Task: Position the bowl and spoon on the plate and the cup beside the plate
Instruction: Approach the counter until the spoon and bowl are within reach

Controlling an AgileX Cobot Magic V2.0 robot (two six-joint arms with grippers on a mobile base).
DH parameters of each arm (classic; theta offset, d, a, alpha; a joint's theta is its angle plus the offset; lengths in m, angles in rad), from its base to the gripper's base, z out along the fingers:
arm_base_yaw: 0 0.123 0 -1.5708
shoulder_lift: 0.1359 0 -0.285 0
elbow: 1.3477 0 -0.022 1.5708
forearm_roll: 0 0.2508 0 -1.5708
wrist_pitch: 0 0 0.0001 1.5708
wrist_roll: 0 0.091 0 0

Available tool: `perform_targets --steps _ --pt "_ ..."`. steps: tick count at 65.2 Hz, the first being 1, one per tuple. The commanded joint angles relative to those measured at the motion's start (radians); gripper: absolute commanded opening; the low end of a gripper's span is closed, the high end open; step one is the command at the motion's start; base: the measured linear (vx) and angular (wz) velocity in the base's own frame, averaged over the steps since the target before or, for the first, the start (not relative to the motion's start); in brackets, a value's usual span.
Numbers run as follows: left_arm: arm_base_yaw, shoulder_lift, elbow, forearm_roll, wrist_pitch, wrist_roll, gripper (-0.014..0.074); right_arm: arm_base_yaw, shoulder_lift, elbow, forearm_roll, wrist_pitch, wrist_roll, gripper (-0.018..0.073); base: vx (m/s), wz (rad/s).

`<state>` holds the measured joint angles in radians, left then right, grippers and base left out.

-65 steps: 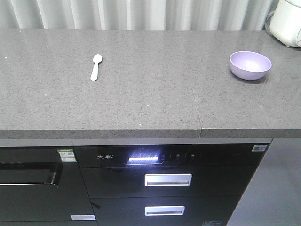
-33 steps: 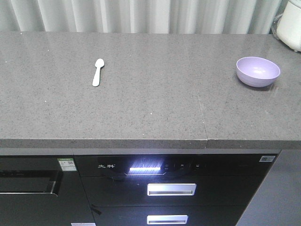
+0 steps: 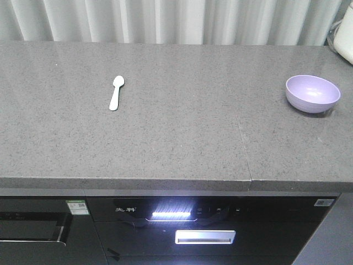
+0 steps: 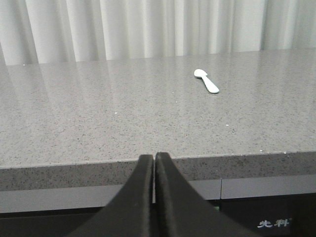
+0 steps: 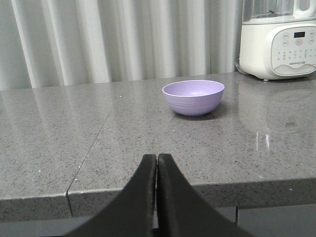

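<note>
Spoon [image 3: 116, 92] left, bowl [image 3: 312, 93] right on counter [image 3: 176, 143], well apart, untouched. Left gripper [image 4: 155, 157] faces spoon, right gripper [image 5: 157, 158] faces bowl; fingers pressed together, likely staged pre-reach. Plate, cup unseen.

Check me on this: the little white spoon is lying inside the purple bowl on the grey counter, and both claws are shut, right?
Only the spoon's place is wrong. The spoon lies on the bare countertop, far from the empty bowl, as the front-facing view shows. The left gripper and right gripper are indeed shut.
</note>
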<state>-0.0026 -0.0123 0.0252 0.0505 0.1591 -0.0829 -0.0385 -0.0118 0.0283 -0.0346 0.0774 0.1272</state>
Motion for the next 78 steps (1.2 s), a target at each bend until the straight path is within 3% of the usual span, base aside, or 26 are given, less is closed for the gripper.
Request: perform_targets --steps 1,78 --pt "0.003 -0.014 0.03 -0.002 -0.07 -0.011 -0.0006 0.003 -0.005 0.0 -0.003 -0.077 -0.005 -0.0006 0.08 0.01" --pt "0.003 -0.014 0.03 -0.002 -0.07 -0.011 -0.0006 0.003 -0.005 0.0 -0.003 -0.077 -0.005 -0.0006 0.07 -0.01"
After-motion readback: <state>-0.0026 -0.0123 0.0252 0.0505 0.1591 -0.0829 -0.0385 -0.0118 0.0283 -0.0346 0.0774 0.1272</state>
